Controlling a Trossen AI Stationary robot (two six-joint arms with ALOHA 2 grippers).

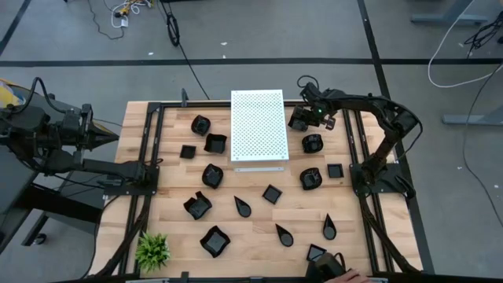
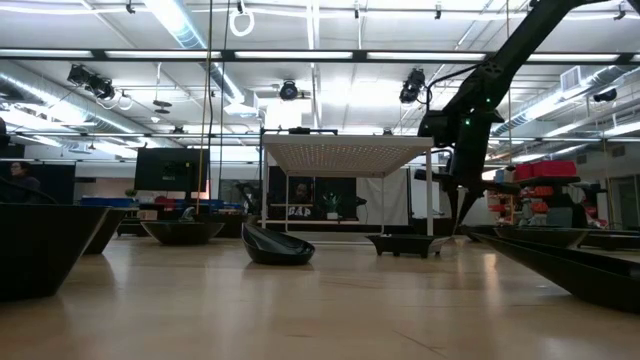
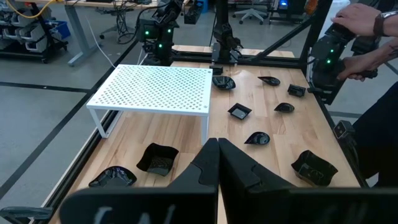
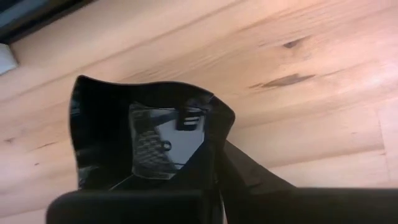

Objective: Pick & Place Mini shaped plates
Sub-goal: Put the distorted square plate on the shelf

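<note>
Grasp step. At one o'clock from the table [image 1: 169, 232] centre, the right gripper [image 1: 302, 118] has its fingers pinched on the rim of one mini shaped plate [image 4: 124, 143], which sits on the wood just beside the white board [image 1: 257, 126]. We judge the next move a straight lift, keeping the thin glossy wall from slipping. The left gripper [image 1: 106, 135], fingers together, waits at nine o'clock, off the table. Counting from the near edge outward, we find one green plant [image 1: 152, 250] at seven o'clock, fifteen mini shaped plates [image 1: 214, 240] and one board.
</note>
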